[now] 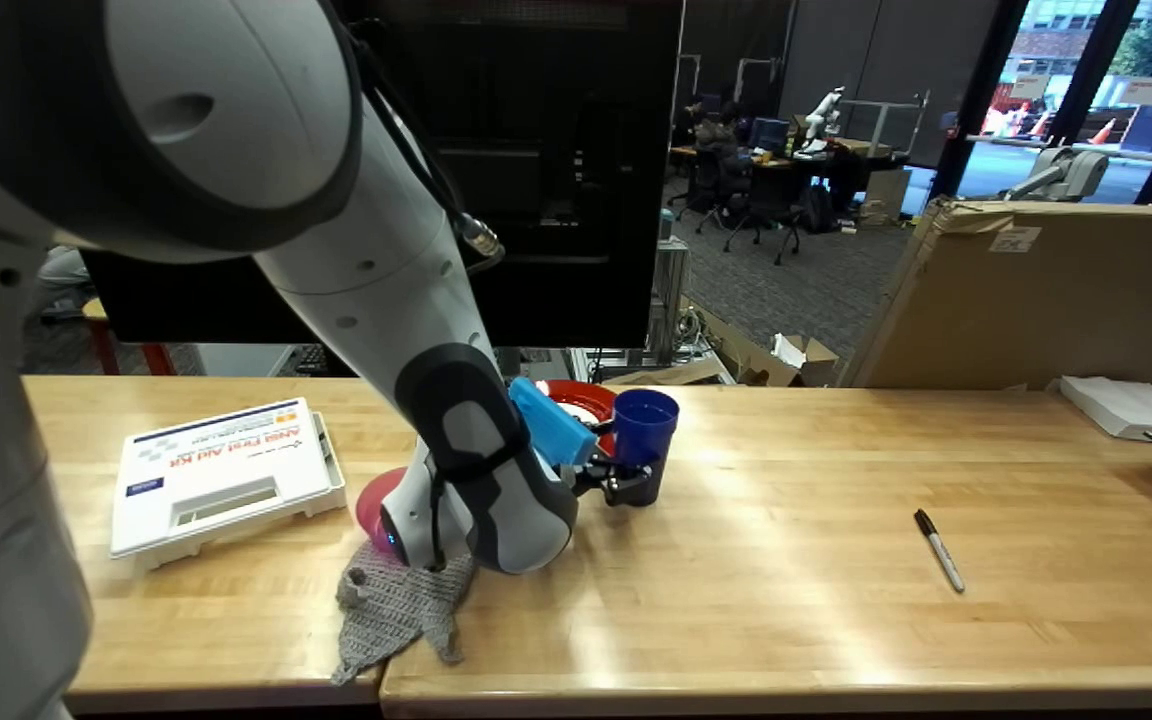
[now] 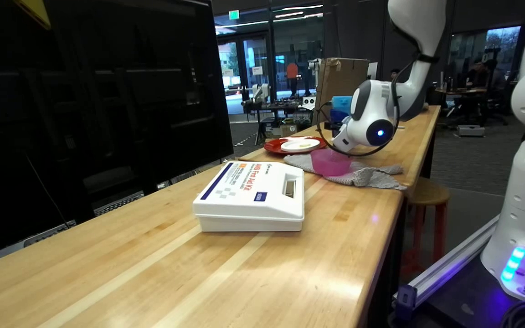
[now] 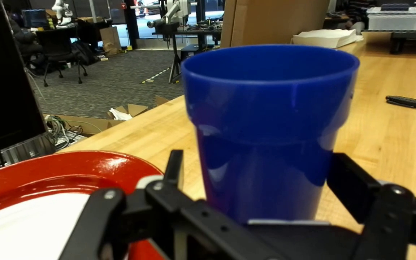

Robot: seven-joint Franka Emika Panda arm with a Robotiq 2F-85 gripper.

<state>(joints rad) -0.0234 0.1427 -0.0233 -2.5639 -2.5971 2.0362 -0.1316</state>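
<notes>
Wrist view: the gripper (image 3: 256,162) has its jaws spread wide astride an upright blue cup (image 3: 265,112) on the wooden table (image 3: 392,144), a gap showing at one side, though contact at the other is hard to judge. A red plate (image 3: 96,161) lies just beside, a marker (image 3: 408,102) farther off, and brown cardboard (image 3: 276,21) stands beyond.

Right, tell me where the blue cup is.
In the wrist view, the blue cup stands upright right of centre, seen between the open fingers of the tool, with the red plate at lower left.
</notes>
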